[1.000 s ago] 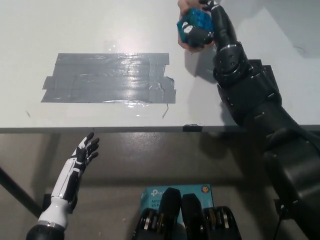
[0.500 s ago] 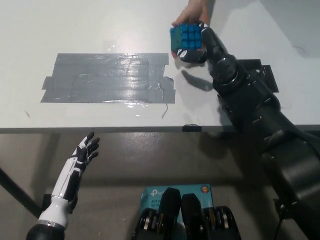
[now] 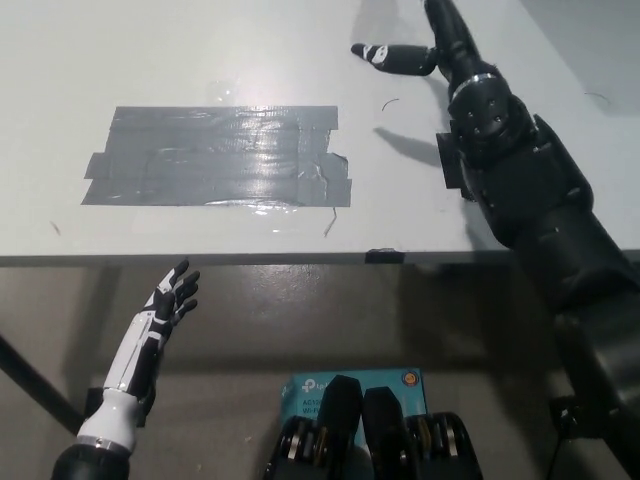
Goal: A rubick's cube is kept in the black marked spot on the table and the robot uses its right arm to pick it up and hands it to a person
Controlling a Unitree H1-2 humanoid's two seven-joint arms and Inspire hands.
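The black right hand (image 3: 415, 45) reaches over the far worktop (image 3: 180, 50) with its fingers (image 3: 385, 58) spread, holding nothing. The grey tape patch (image 3: 215, 155) is bare. The white left hand (image 3: 170, 300) hangs below the edge, fingers apart.

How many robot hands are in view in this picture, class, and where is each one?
2. The white left hand hangs open below the table edge at lower left; the black right hand reaches over the table at top, partly cut off.

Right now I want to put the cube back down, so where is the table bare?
Bare table lies beyond the taped patch, left of it, and between it and the right hand. The right side is crowded by the right arm. The left hand rests below the table edge.
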